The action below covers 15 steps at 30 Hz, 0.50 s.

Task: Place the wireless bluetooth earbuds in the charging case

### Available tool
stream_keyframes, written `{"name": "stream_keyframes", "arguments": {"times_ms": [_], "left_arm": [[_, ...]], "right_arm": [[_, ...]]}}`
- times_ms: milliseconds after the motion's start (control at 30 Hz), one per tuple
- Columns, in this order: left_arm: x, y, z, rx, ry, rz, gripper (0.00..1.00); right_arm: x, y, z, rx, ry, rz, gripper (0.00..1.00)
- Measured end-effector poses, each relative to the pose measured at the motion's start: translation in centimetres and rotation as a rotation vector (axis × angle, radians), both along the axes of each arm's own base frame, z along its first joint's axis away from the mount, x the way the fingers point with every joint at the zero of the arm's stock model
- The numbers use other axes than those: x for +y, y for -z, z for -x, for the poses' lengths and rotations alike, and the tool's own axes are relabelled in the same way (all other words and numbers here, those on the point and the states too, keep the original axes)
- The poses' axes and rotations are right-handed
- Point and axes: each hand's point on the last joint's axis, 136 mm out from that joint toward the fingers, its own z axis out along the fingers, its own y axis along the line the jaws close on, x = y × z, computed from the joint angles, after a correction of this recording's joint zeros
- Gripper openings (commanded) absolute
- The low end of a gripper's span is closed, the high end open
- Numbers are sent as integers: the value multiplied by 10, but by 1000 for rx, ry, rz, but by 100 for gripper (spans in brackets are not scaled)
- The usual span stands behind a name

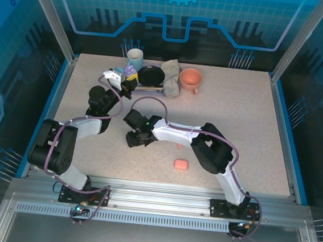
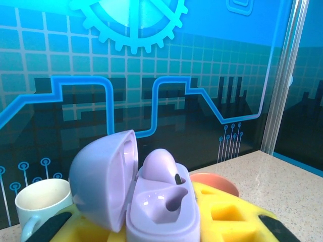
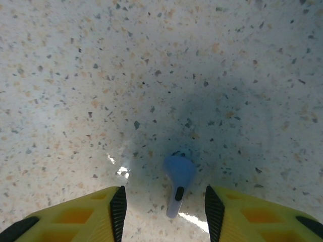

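My left gripper [image 2: 161,224] is shut on the open lavender charging case [image 2: 161,201], held up at the back left [image 1: 129,72]. Its lid [image 2: 103,176] hangs open to the left. One lavender earbud [image 2: 160,166] sits in the far slot, and the near slot [image 2: 171,200] is empty. A second lavender earbud [image 3: 177,182] lies flat on the table, stem towards the camera. My right gripper [image 3: 165,209] stands open just above it, one finger on each side, in mid-table [image 1: 136,138]. A shut salmon-pink case [image 1: 181,164] lies at the front. What looks like a pink earbud lies just behind it.
Along the back edge stand a white mug [image 1: 135,56], a black dish [image 1: 150,75], a crumpled grey cloth [image 1: 170,76] and a salmon cup [image 1: 191,78]. The mug [image 2: 40,201] sits close behind the held case, the cup well off to the right.
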Motion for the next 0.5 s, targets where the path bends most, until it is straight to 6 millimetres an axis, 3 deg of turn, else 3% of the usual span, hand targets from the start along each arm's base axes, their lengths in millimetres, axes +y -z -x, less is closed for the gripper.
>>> {"name": "stream_keyframes", "arguments": {"times_ms": [500], "left_arm": [[1,7,-3,14,-2,0,0]], "right_arm": [[0,7,-9,-18,17,39,40]]}}
